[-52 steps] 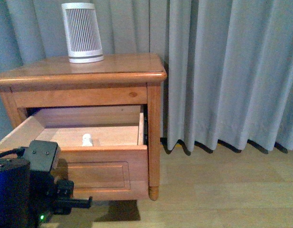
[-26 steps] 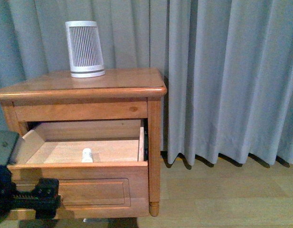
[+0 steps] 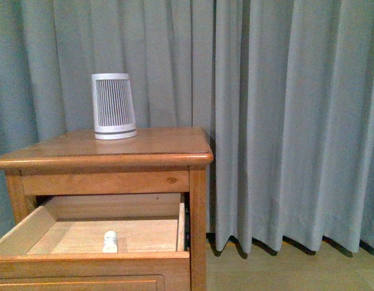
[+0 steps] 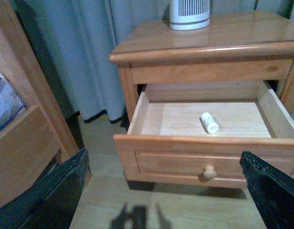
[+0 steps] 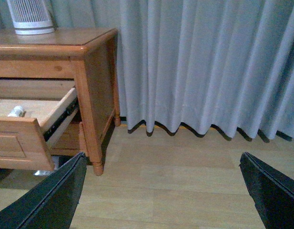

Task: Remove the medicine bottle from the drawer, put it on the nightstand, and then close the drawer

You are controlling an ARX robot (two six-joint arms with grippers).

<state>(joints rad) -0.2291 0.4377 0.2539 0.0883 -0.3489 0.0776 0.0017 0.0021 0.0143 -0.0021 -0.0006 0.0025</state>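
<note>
The medicine bottle lies in the open upper drawer of the nightstand, on the pale wood floor near the middle. In the left wrist view the medicine bottle lies on its side behind the drawer front. My left gripper is open, back from the drawer and in front of it, holding nothing. My right gripper is open over bare floor, to the right of the nightstand, with the bottle showing at that view's edge. Neither gripper shows in the front view.
A white-grey ribbed cone device stands at the back of the nightstand top. Grey curtains hang behind and to the right. Another wooden furniture piece stands left of the nightstand. The drawer's round knob faces me. Wood floor lies below.
The front view has climbed, so the nightstand sits lower in frame. My left arm, earlier at the lower left, has dropped out of that view. Drawer and bottle have not moved.
</note>
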